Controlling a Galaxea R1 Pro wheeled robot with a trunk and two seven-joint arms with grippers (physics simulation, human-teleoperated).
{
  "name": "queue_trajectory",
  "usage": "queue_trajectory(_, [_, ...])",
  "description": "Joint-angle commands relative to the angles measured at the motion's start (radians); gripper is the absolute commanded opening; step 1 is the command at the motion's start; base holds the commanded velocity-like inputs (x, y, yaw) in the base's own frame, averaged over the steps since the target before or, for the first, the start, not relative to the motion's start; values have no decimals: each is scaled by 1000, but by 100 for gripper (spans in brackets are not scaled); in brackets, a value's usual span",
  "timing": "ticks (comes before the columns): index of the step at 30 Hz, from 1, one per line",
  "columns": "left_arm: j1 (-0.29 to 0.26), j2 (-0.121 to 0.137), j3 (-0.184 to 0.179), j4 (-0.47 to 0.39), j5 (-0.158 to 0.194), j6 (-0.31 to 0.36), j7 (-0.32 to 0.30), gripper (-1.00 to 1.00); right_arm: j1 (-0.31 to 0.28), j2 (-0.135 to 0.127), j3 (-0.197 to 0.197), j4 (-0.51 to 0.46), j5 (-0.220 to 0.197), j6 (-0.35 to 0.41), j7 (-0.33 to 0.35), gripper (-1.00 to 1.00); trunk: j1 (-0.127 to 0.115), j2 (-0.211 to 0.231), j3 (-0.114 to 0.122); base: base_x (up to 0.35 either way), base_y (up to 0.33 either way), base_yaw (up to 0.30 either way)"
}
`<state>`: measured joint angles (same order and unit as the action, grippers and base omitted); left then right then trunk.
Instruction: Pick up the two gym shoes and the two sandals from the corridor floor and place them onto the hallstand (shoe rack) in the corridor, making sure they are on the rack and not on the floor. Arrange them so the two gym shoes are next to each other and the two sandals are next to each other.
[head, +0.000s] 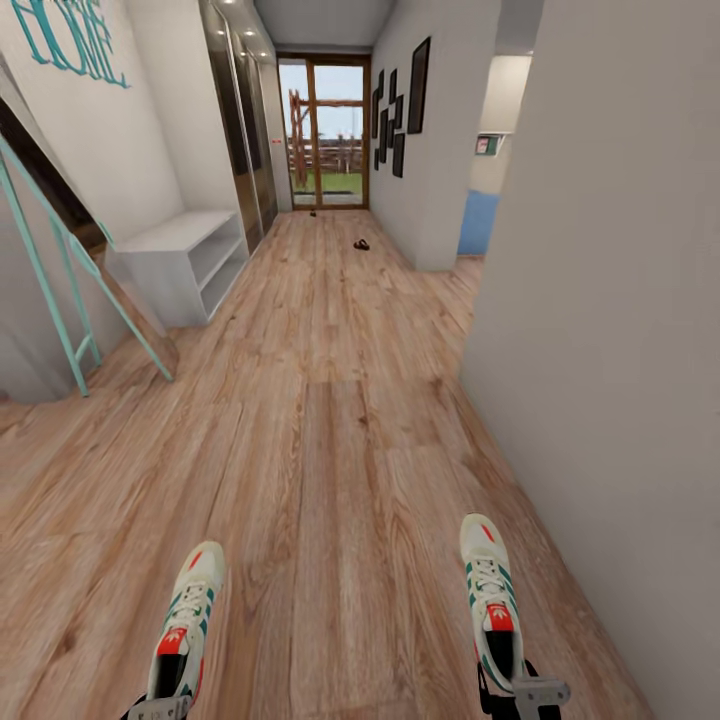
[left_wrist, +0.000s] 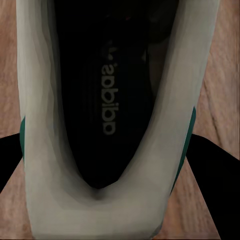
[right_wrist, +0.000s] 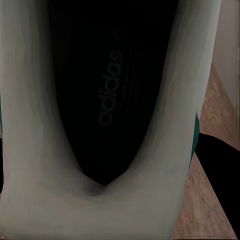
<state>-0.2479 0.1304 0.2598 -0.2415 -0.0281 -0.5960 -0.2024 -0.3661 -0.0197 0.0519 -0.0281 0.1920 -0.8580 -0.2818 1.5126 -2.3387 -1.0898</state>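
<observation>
With the left gripper (head: 158, 708) clamped on one gym shoe (head: 186, 622) and the right gripper (head: 528, 694) on the other (head: 490, 598), I carry both level down the wood-plank floor (head: 330, 420) toward the white hallstand (head: 185, 260) far left, steering off the right wall (head: 620, 300).
</observation>
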Motion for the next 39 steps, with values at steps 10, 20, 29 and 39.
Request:
queue_trajectory(10, [-1,0,9,1,-1,-2,-8,-100,1,-1,5,0,9,0,-6,-100,-1,0,-1,-300,-107,0])
queue_trajectory(20, [-1,0,9,1,-1,-2,-8,-100,1,-1,6,1,9,-1,-7,-100,-1,0,-1,-282,-127,105])
queue_trajectory(29, [-1,-1,9,-1,-1,-1,-6,-100,1,0,6,1,9,-1,-7,-100,-1,0,2,-43,-22,269])
queue_trajectory(39, [-1,-2,9,-1,0,-1,-6,-100,1,-2,5,1,9,-1,-7,-100,-8,14,18,-1,0,226])
